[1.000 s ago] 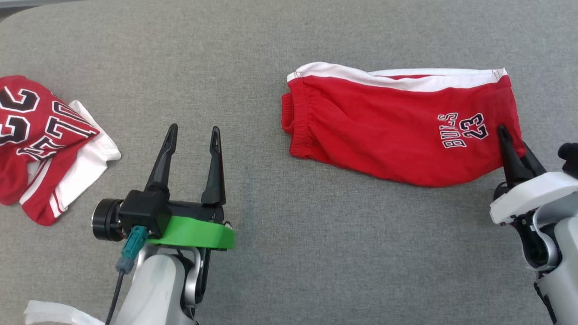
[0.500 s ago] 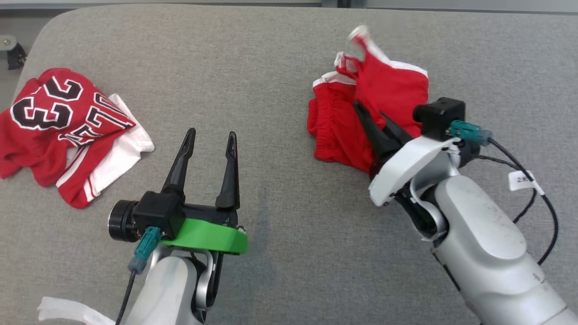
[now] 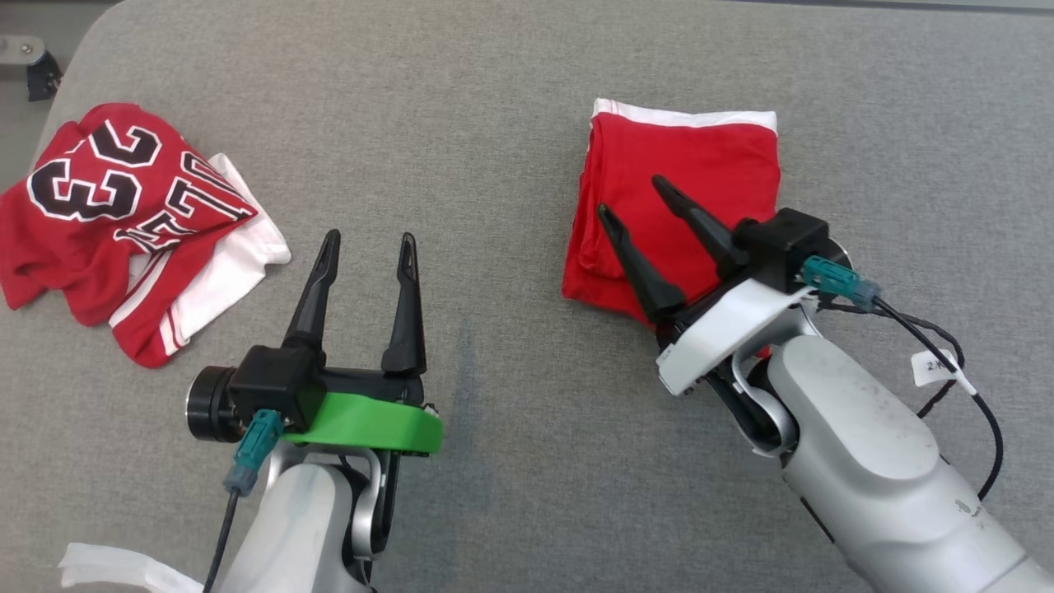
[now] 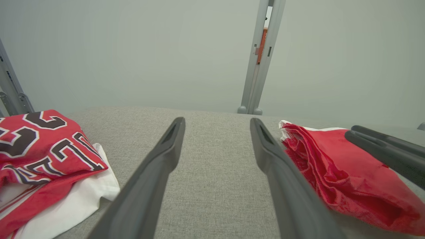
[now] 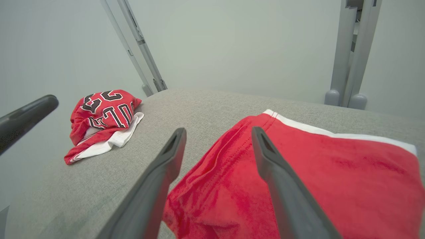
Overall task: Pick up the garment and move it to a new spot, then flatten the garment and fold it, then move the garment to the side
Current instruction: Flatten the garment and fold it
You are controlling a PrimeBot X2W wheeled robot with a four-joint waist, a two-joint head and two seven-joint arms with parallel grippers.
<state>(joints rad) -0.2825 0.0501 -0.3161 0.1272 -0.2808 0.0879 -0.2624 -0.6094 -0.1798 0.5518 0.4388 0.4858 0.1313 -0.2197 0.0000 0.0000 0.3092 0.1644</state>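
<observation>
Red on grey: hovers right gripper [image 3: 631, 196], wide open and empty, over folded shorts [image 3: 708, 161] toward table's [image 3: 486, 115] far edge, left gripper [image 3: 369, 239] likewise open and empty, but over bare table.

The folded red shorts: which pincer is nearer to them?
Right. The right pincer is open above the red shorts; the left pincer stands apart to their left.

Left tool [image 3: 369, 239] sits low, fingers spread and pointing forward — empty. Right tool [image 3: 632, 195] has its fingers spread too, angled to the left, with its forearm [image 3: 865, 469] reaching in from lower right.
</observation>
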